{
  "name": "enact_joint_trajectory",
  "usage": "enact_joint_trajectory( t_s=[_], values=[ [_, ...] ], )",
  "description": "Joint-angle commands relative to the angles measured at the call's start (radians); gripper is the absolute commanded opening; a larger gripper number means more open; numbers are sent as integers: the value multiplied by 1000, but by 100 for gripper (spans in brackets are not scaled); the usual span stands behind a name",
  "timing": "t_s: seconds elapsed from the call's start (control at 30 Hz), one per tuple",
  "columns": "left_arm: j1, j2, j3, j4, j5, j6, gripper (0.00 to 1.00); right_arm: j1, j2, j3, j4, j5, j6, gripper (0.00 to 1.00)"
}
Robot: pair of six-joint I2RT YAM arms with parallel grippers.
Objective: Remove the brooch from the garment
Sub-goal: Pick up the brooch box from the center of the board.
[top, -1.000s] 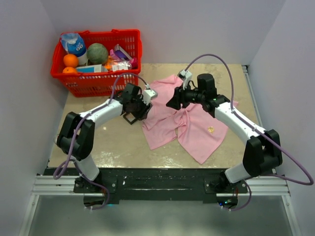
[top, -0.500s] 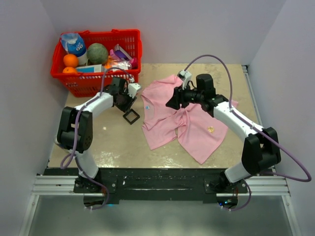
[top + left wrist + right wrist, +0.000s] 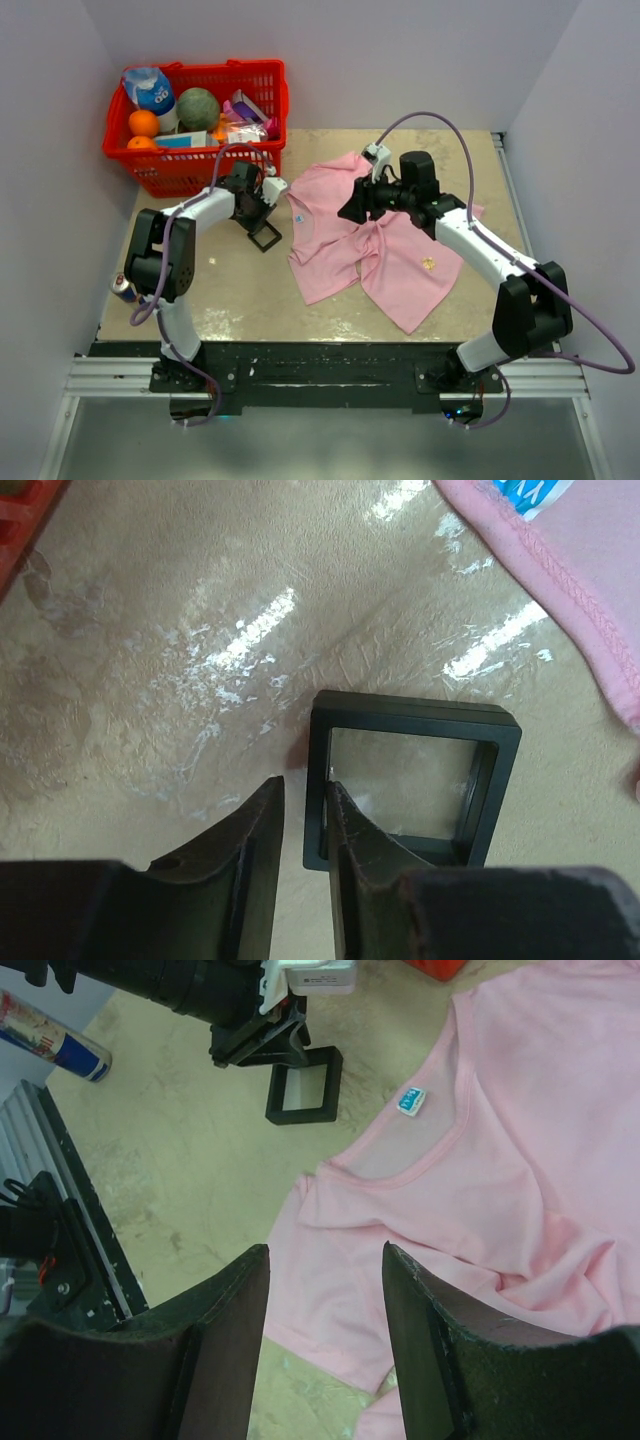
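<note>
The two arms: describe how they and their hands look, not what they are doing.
The left arm and right arm have white link shells between black joints. A lilac cable loops along each, and a small white block sits at each wrist. The left hand and right hand each carry two dark, curved fingers.

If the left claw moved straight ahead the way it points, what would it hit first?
Probably the edge of the small black square frame lying just ahead of the left gripper.

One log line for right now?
left gripper: closing at black square frame | right gripper: open over pink cloth T-shirt | gold-white flower brooch: on shirt
</note>
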Motion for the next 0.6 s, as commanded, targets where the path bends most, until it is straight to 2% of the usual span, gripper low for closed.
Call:
enact_joint_trajectory(
  t_s=[0.0, 0.07, 0.1, 0.2, 0.33, 0.43, 0.47, 0.53, 0.57],
  values=[
    [-3, 10, 41, -13, 12, 23, 22, -1, -16, 15, 23, 18, 2, 53],
    [-5, 13, 41, -25, 16, 32, 17, -1, -11, 17, 26, 18, 2, 53],
    [-6, 13, 43, -29, 21, 35, 10, -1, -10, 18, 28, 18, 2, 53],
    [-9, 1, 62, -72, 44, 48, 0, -1, -2, 20, 31, 24, 5, 53],
    [-31, -148, 85, -109, 144, 98, 0, 0, 25, 62, 9, 30, 34, 56],
    [-92, -304, 61, -96, 219, 216, 0, -1, 68, 113, -12, -25, 74, 64],
    [-136, -353, 40, -56, 236, 301, 0, -4, 105, 133, -20, -65, 89, 66],
    [-185, -505, -77, 12, 259, 404, 0, -7, 160, 228, -77, -259, 118, 68],
    [-234, -556, -129, 115, 251, 495, 0, -10, 203, 268, -107, -312, 126, 68]
  ],
)
